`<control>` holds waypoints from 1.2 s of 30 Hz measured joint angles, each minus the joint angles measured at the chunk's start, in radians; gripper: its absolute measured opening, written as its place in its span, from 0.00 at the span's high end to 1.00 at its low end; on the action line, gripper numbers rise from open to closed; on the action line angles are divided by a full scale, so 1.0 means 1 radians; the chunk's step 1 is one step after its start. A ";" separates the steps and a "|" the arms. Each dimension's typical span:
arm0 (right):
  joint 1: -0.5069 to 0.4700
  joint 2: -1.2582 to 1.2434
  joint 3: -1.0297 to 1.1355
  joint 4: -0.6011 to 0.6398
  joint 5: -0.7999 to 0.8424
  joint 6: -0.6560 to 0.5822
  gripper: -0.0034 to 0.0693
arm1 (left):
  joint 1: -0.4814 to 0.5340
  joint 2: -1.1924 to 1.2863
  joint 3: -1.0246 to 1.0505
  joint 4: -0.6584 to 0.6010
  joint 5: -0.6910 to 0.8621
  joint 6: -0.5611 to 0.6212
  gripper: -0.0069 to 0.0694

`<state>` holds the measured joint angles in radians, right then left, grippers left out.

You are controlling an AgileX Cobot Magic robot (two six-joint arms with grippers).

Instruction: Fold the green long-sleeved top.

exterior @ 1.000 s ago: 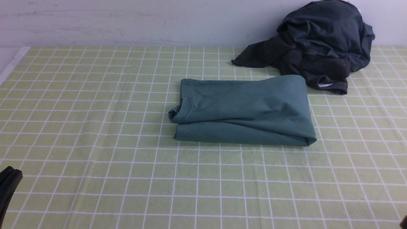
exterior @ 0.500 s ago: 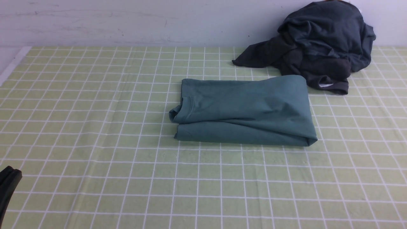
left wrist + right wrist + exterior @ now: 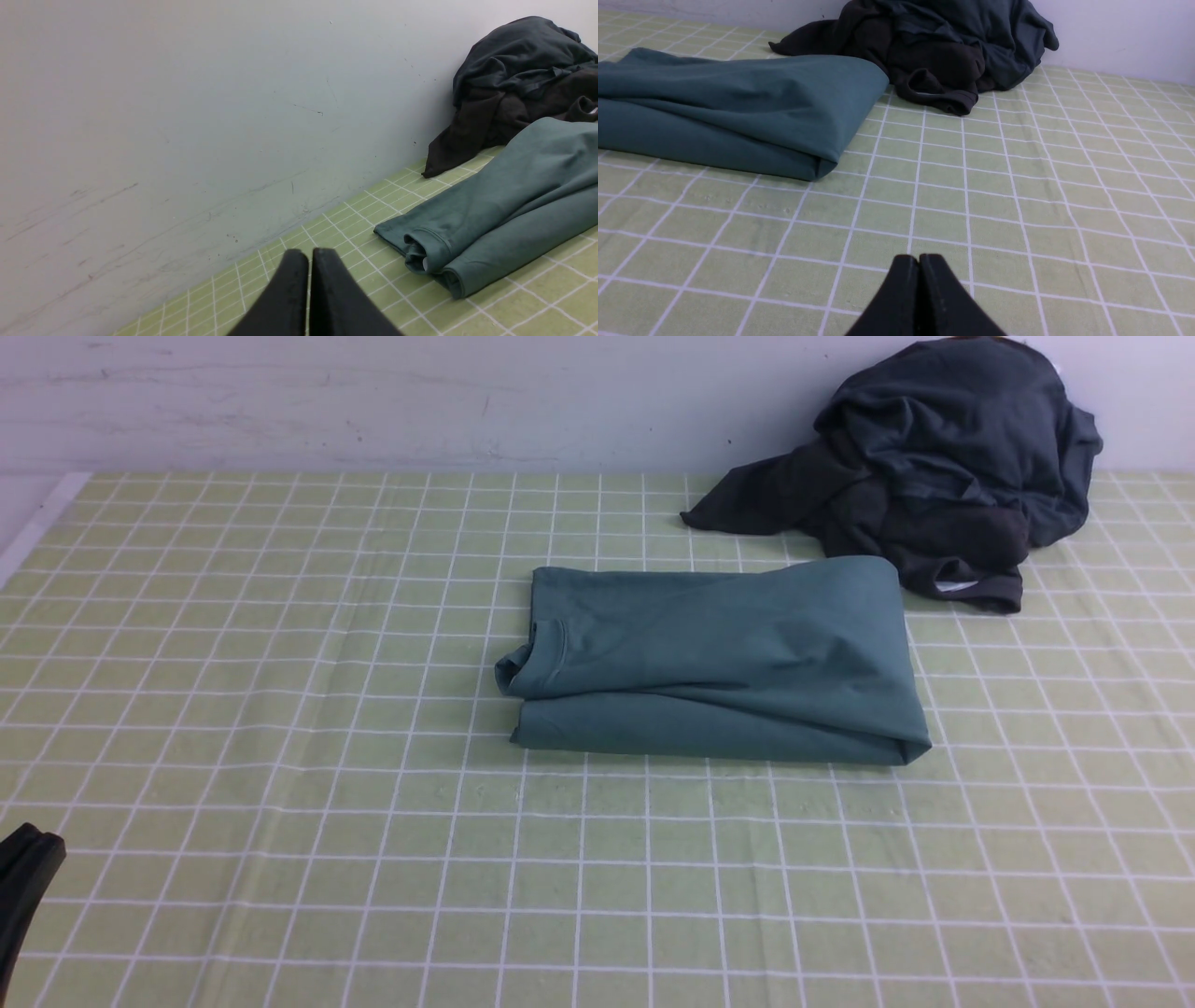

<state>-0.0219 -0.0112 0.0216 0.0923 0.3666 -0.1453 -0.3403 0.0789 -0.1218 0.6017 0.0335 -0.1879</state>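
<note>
The green long-sleeved top point(image 3: 719, 663) lies at the centre of the front view as a compact folded rectangle, its ribbed neck at the left end and its rounded fold at the right. It rests flat on the green checked cloth point(image 3: 280, 709), and no arm touches it. By the look of it the folding is done or nearly so.

Just beyond its upper right corner, in the upper right of the frame against the wall point(image 3: 373, 401), sits a crumpled dark grey garment point(image 3: 934, 467); one hem of it lies very near the top's far right corner, and I cannot tell whether they touch.

The left gripper point(image 3: 308, 254) shows at the bottom of its wrist view with fingers pressed together, holding nothing. The right gripper point(image 3: 919, 259) is likewise closed and empty, well above bare cloth, well apart from the top.

Risks, as I judge them: any further reach toward the right end could snag the dark garment and drag it over the fold; a pinch at the loose neck layers could pull the stack open.

Count: one green top, one dark garment, two grippers.
</note>
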 joint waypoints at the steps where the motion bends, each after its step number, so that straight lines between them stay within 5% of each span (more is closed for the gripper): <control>1: 0.000 0.000 0.000 0.000 0.000 0.000 0.97 | 0.000 0.000 0.000 0.000 0.000 0.000 0.91; 16: 0.000 0.000 0.000 0.000 0.001 0.000 0.97 | 0.001 -0.028 0.147 -0.012 0.010 0.000 0.91; 25: 0.000 0.000 0.000 -0.001 0.002 -0.002 0.97 | 0.152 -0.089 0.152 -0.366 0.164 0.018 0.91; 36: 0.000 0.000 0.000 -0.001 0.002 -0.002 0.97 | 0.267 -0.090 0.150 -0.628 0.313 0.112 0.91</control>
<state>-0.0219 -0.0112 0.0216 0.0910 0.3684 -0.1474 -0.0735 -0.0109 0.0281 -0.0267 0.3467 -0.0756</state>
